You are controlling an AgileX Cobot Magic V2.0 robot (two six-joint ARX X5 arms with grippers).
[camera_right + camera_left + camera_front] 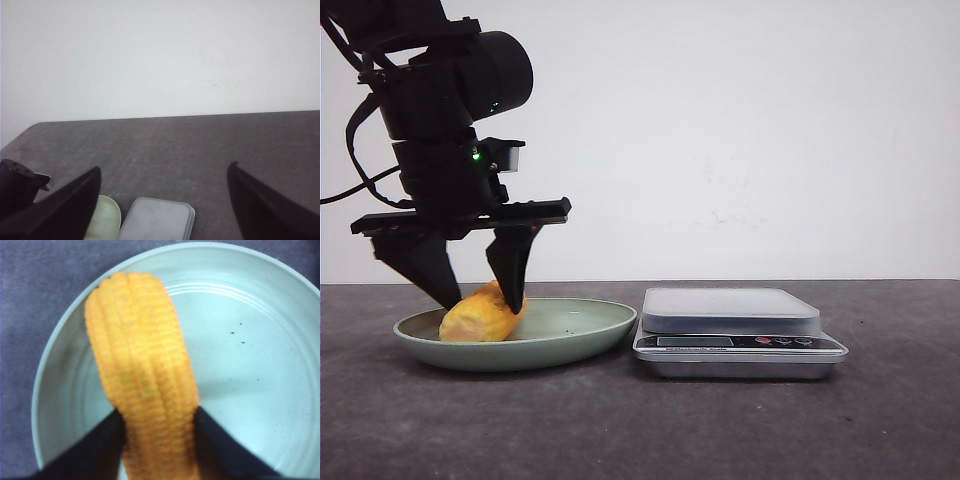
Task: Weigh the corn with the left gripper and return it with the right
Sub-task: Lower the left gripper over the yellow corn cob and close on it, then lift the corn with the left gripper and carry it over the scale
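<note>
The corn (480,317) is a stubby yellow-orange cob lying in the green plate (580,325) at the left of the table. My left gripper (485,295) reaches down into the plate, its two black fingers pressed against the cob's sides. In the left wrist view the corn (145,385) runs lengthwise between both fingertips (107,440), which touch it on either side over the plate (260,370). My right gripper (165,175) does not show in the front view. In its own wrist view it hangs high above the table, fingers spread wide with nothing between them.
A silver kitchen scale (735,330) with a pale grey platform stands just right of the plate, nearly touching its rim. The right wrist view shows the scale (157,220) and the plate's edge (107,217) below. A white wall stands behind the dark table.
</note>
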